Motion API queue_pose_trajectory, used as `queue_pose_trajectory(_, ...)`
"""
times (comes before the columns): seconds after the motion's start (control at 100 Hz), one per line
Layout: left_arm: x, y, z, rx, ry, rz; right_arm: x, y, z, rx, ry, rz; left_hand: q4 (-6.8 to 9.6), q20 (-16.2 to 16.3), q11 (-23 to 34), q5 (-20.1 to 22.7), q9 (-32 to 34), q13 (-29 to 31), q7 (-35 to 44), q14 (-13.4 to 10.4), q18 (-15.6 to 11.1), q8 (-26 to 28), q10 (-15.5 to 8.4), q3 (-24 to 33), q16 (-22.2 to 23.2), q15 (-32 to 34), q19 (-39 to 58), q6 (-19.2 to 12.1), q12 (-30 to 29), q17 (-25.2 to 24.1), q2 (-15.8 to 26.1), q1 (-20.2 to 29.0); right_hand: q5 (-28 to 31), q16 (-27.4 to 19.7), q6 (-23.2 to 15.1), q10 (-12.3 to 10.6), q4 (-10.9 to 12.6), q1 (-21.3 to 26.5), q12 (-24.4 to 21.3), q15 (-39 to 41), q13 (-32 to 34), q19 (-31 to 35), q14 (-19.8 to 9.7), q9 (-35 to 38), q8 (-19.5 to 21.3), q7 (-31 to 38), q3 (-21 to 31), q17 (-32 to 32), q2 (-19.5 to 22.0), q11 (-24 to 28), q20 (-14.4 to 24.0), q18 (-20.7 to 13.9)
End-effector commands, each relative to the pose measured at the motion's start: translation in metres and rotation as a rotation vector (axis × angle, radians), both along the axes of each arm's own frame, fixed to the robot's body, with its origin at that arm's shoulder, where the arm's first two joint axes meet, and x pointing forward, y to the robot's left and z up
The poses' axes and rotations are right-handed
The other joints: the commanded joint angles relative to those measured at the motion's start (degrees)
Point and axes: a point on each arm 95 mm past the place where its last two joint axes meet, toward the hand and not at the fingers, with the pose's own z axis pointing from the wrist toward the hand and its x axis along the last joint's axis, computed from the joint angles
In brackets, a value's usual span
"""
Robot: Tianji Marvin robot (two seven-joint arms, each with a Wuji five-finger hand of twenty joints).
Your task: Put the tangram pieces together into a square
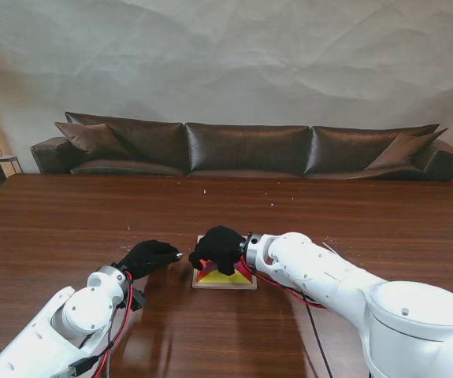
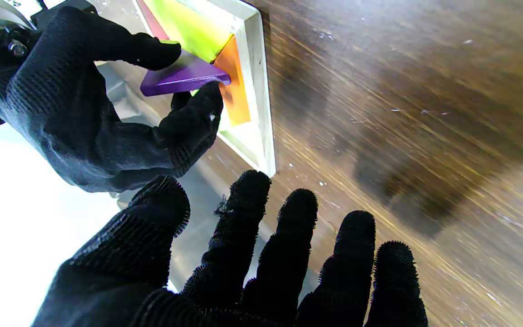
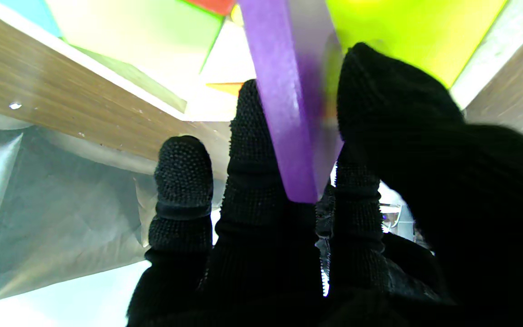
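A pale wooden tray (image 1: 224, 283) lies on the table in front of me, holding a yellow piece (image 1: 220, 276), a red piece (image 1: 244, 272) and an orange piece (image 2: 235, 91). My right hand (image 1: 219, 247) hovers over the tray's left part, shut on a purple piece (image 2: 180, 76) pinched between thumb and fingers just above the tray. The wrist view shows the purple piece (image 3: 284, 104) edge-on between my fingers. My left hand (image 1: 149, 257) rests open just left of the tray (image 2: 258, 77), fingers spread and holding nothing.
The brown wooden table (image 1: 352, 228) stretches wide around the tray. A dark leather sofa (image 1: 246, 150) stands behind its far edge. Red cables (image 1: 285, 287) run along my right forearm near the tray's right side.
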Motion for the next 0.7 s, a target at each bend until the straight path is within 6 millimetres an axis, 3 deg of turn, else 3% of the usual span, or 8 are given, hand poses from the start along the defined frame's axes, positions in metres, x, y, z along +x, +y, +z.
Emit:
queue_pose_trajectory(0.0,-0.001,-0.003,-0.001,-0.005,0.015,-0.014,0.001,0.000,0.002,-0.017,-0.016,0.001,1.39,0.7,-0.2,1.0,0.6,-0.4,-0.2,1.1,0.4,0.2,0.5,-1.5,0.8,0.9,0.2,0.4,0.7,0.2,2.2,1.6,-2.6,0.9,0.8,-1.0,-0.7,-1.4,-1.5,-1.5,-1.6,-1.2,-0.3,-2.6,-2.1,-1.0,5.3,5.6,-2.8,-0.9,-0.3,1.3)
queue_pose_trajectory(0.17,0.000,-0.004,-0.002,-0.005,0.020,-0.021,0.003,-0.003,0.007,-0.028,-0.034,-0.018,1.38,0.7,-0.1,1.0,0.7,-0.3,-0.2,1.0,0.3,0.1,0.4,-1.6,0.8,1.0,0.2,0.3,0.7,0.2,2.2,1.5,-5.5,1.1,3.2,-0.1,3.6,-5.3,-2.1,-4.2,-2.9,-2.1,0.1,-4.7,-5.0,-1.2,5.7,4.1,0.0,-1.6,-0.6,2.3)
queue_pose_trajectory(0.25,0.000,-0.004,-0.003,-0.005,0.023,-0.022,0.005,-0.006,0.009,-0.041,-0.040,-0.027,1.39,0.7,-0.2,1.1,0.7,-0.3,-0.1,1.1,0.4,0.2,0.5,-1.6,0.8,1.0,0.2,0.3,0.7,0.2,2.2,1.6,-6.0,1.0,3.2,0.2,8.9,-7.8,-2.2,-5.0,-2.7,-2.2,0.0,-5.1,-6.1,-1.0,5.6,3.8,1.6,-1.7,-0.6,2.5)
queue_pose_trajectory(0.3,0.000,-0.004,-0.003,-0.006,0.024,-0.023,0.006,-0.008,0.010,-0.044,-0.037,-0.034,1.39,0.7,-0.2,1.1,0.6,-0.3,-0.1,1.2,0.4,0.2,0.5,-1.5,0.8,1.0,0.2,0.4,0.7,0.1,2.2,1.6,-6.3,0.8,3.5,0.4,10.5,-8.3,-2.2,-5.2,-2.8,-2.3,-0.1,-5.3,-6.3,-1.0,5.5,3.7,2.2,-1.7,-0.6,2.6)
queue_pose_trajectory(0.41,0.001,-0.004,-0.004,-0.006,0.026,-0.025,0.007,-0.012,0.011,-0.048,-0.044,-0.052,1.39,0.7,-0.1,1.0,0.7,-0.2,-0.2,1.1,0.4,0.2,0.5,-1.5,0.8,1.0,0.2,0.4,0.7,0.1,2.2,1.6,-7.5,0.5,4.6,0.7,11.6,-10.6,-2.2,-5.4,-3.0,-2.4,0.1,-6.0,-6.6,-1.4,5.1,3.4,3.9,-1.8,-0.6,2.7)
queue_pose_trajectory(0.69,0.001,-0.005,-0.005,-0.009,0.036,-0.030,0.009,-0.015,0.012,-0.055,-0.042,-0.102,1.36,0.7,-0.1,1.0,0.8,0.0,-0.2,1.2,0.4,0.2,0.4,-1.6,0.8,1.1,0.2,0.4,0.7,0.2,2.2,1.7,-9.9,0.3,7.3,1.2,11.8,-13.1,-2.0,-5.6,-3.6,-2.6,0.6,-7.4,-7.0,-1.8,3.9,2.7,6.7,-1.7,-0.5,3.3)
